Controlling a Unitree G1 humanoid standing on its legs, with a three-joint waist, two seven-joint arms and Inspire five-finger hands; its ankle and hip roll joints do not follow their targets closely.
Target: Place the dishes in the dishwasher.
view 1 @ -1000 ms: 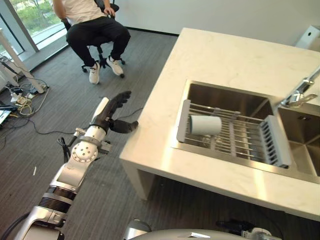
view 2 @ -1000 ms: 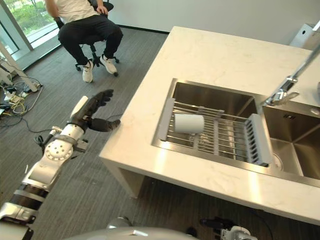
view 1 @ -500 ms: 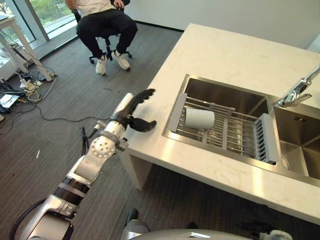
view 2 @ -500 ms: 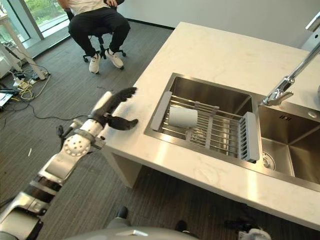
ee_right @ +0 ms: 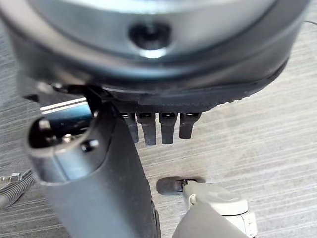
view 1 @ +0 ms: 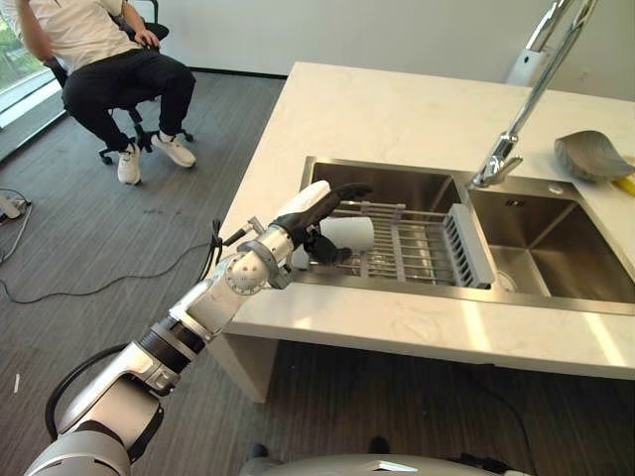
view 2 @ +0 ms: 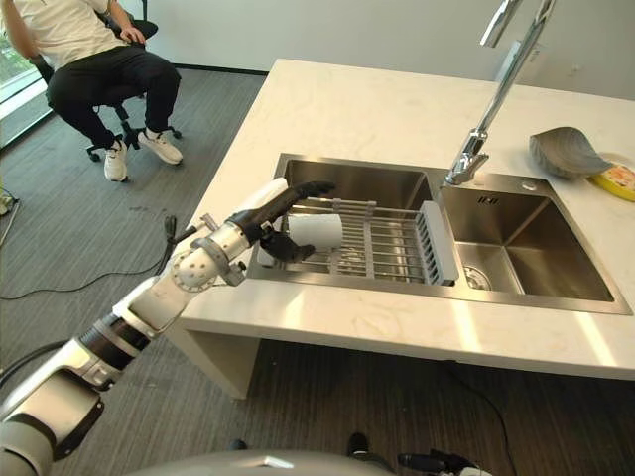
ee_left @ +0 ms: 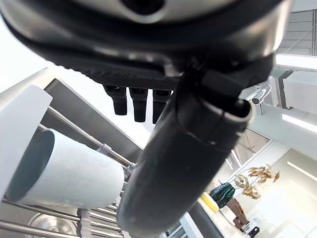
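Note:
A white cup lies on its side on a wire rack set across the left basin of the steel sink. My left hand reaches over the sink's left rim, open, with straight fingers above the cup and the thumb below and in front of it. In the left wrist view the cup lies just past the thumb, its mouth turned toward the rack's end; I cannot tell whether the hand touches it. My right hand hangs over grey carpet, its fingers straight.
A tall faucet stands between the two basins, and the right basin is bare. A grey crumpled thing and a yellow item lie at the counter's far right. A person sits on an office chair at far left.
The camera has swung right along the counter. My left hand has moved from beside the counter's corner to over the sink's left rim, up against the cup.

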